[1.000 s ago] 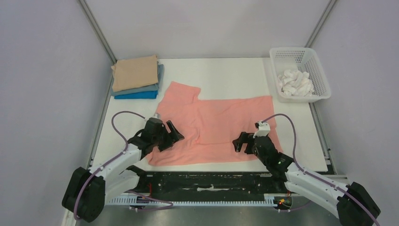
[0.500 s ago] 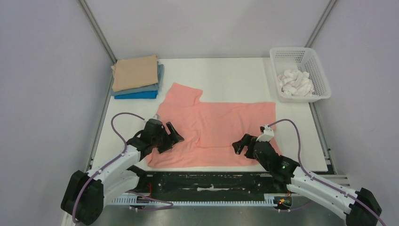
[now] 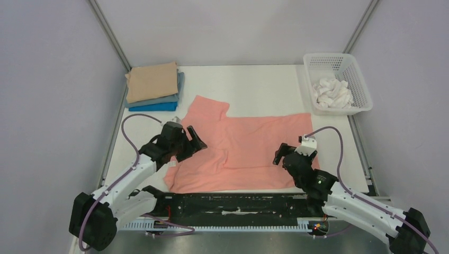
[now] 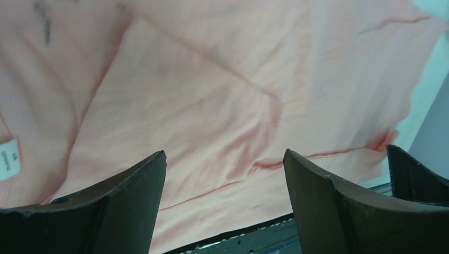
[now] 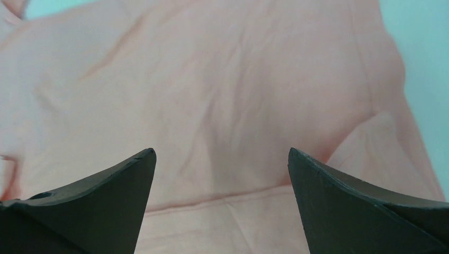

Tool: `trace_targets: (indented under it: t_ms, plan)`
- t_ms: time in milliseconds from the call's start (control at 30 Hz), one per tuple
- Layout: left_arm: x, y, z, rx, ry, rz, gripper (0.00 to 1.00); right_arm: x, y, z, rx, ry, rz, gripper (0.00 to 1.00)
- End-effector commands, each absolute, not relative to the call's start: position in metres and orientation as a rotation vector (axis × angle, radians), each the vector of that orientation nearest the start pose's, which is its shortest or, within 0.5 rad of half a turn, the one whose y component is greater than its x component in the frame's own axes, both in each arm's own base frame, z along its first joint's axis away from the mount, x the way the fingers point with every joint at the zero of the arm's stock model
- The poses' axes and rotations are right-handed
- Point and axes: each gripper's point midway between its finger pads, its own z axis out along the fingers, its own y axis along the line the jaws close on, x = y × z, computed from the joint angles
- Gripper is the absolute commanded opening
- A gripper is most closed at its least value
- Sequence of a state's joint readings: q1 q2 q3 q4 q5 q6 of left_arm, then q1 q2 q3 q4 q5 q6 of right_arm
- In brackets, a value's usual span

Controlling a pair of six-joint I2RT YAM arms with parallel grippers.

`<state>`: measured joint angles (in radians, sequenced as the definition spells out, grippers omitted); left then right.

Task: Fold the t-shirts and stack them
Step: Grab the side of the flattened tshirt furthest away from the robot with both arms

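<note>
— Salmon-pink cotton is the one in play: the salmon-pink shirt [image 3: 249,151] lies spread on the table [image 3: 259,84], one sleeve poking out at its far-left corner.

— And both arms are over it. The left gripper [image 3: 193,144] hangs above the shirt's left edge, jaws wide, nothing in them. The right gripper [image 3: 283,155] sits over the shirt's right side, jaws just as wide and empty too.

— So a fold is coming, I reckon. What makes it a good one?

— Pinch the right layer. In the left wrist view there's a flap doubled over beneath those fingers [image 4: 122,206], with a small white label [image 4: 8,159] towards the shirt's left. Catch a stray layer and the crease goes crooked. Each side should bite right at the edge, then both lift and carry together so the cloth keeps taut.

— There are wrinkles by that left edge, mind. I'd want them drawn flat.

— What else is about?

— Beyond the shirt's far-left corner sits a folded stack: tan shirt [image 3: 152,80] on top, grey-blue shirt [image 3: 159,100] under it, bright blue shirt [image 3: 153,107] at the bottom. It's near the sleeve but apart from it. Just beside the shirt's far-right corner is a white mesh basket [image 3: 331,55] holding crumpled white cloths [image 3: 332,92].

— Anything in the way?

— I see nothing lying on the shirt itself. The sleeve points past the stack, though, so a sloppy sweep could nudge it.
</note>
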<state>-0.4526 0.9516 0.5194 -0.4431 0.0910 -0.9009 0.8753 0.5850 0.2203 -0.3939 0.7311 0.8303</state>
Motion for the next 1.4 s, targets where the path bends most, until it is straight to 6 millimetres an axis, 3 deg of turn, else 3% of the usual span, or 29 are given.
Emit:
trace_targets:
  t_ms: [0,100,200,400,500,567,767,900,1067,1233,1367]
  plan:
    - [0.265,-0.156,0.129,-0.452,2.351,-0.587,0.87,0.232,0.092,0.123,0.264,1.853,0.118,0.98]
    - [0.312,-0.150,0.141,-0.490,2.329,-0.494,0.88,0.241,0.100,0.135,0.233,1.811,0.132,0.98]
    - [0.370,-0.147,0.138,-0.526,2.328,-0.450,0.88,0.249,0.099,0.135,0.207,1.824,0.078,0.98]
    - [0.478,-0.138,0.098,-0.543,2.360,-0.316,0.88,0.272,0.103,0.127,0.173,1.877,0.131,0.98]
    - [0.521,-0.129,0.085,-0.534,2.342,-0.197,0.88,0.276,0.107,0.124,0.123,1.902,0.136,0.98]
    - [0.536,-0.122,0.071,-0.543,2.359,-0.138,0.88,0.277,0.108,0.123,0.100,1.911,0.133,0.98]
    - [0.552,-0.116,0.036,-0.549,2.417,-0.156,0.88,0.274,0.108,0.117,0.067,1.926,0.133,0.98]
    - [0.545,-0.133,0.018,-0.474,2.521,-0.267,0.88,0.273,0.105,0.117,0.075,1.921,0.130,0.98]
    - [0.523,-0.170,0.008,-0.302,2.629,-0.538,0.82,0.272,0.103,0.119,0.073,1.908,0.129,0.98]
    - [0.511,-0.167,0.005,-0.296,2.661,-0.513,0.69,0.271,0.103,0.120,0.070,1.904,0.136,0.98]
    - [0.504,-0.156,-0.002,-0.289,2.695,-0.379,0.50,0.271,0.101,0.119,0.069,1.903,0.126,0.98]
